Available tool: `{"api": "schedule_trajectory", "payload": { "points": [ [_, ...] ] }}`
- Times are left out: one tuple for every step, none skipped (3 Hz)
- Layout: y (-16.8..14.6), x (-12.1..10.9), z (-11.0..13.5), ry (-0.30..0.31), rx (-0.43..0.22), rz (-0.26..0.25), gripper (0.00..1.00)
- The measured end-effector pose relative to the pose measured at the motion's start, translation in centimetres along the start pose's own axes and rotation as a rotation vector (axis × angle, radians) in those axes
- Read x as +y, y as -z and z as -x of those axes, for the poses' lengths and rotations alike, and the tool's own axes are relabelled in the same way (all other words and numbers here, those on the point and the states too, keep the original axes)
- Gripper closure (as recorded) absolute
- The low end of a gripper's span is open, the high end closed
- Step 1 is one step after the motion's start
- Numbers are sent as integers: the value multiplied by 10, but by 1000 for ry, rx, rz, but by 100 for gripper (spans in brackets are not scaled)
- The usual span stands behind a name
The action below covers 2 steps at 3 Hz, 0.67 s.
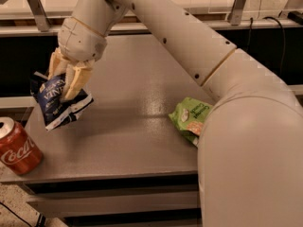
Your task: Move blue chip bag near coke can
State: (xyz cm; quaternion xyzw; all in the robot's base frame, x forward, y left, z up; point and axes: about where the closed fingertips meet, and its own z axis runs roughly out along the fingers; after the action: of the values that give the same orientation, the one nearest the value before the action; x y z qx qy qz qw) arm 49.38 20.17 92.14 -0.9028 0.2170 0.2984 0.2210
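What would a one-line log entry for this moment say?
gripper: shut on blue chip bag, at left side of table | coke can: upright, front-left corner, apart from bag | green bag: lying at right

Table [142, 141]: coke can [18, 148], green bag [189, 117]; claw [61, 85] above

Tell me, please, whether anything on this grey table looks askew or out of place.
The small navy-blue foil chip bag hangs crumpled and tilted in the gripper, over the grey table's left edge. The red Coca-Cola can stands upright very near the front-left corner. Nothing looks spilled.
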Motion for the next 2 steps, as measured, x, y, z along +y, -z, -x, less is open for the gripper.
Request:
{"api": "schedule_trajectory", "payload": {
  "points": [
    [-7,-4,5,28,18,31,100],
    [-12,-7,9,48,39,48,100]
  ]
}}
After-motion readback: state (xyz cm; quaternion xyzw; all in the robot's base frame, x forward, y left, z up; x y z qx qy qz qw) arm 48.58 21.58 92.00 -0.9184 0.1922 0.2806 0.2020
